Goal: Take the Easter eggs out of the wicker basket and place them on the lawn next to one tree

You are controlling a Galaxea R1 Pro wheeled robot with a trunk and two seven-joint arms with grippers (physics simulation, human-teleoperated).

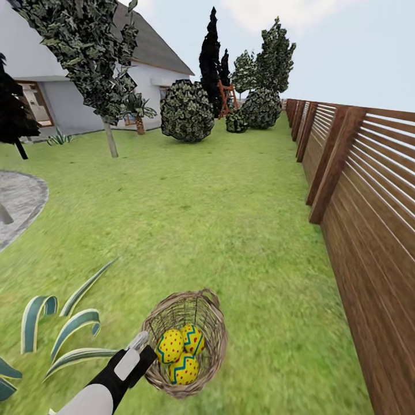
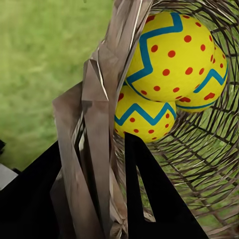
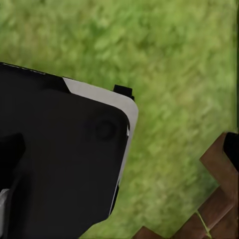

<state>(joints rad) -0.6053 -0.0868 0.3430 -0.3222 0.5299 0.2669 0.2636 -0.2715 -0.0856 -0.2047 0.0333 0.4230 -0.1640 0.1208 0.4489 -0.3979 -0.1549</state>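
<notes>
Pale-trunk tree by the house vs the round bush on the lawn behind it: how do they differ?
The tree shows a bare, straight, pale trunk rising off the grass; the round bush shows no trunk, its leaves reaching the lawn. The tree's crown is tall and leans left; the bush is a squat ball. The tree's top runs out of frame; the bush fits whole. Both carry dark, glossy, angular leaf clumps.

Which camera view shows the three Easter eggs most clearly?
The left wrist view: the three Easter eggs are close, inside the wicker basket. The head view shows them small; the right wrist view shows lawn.
</notes>
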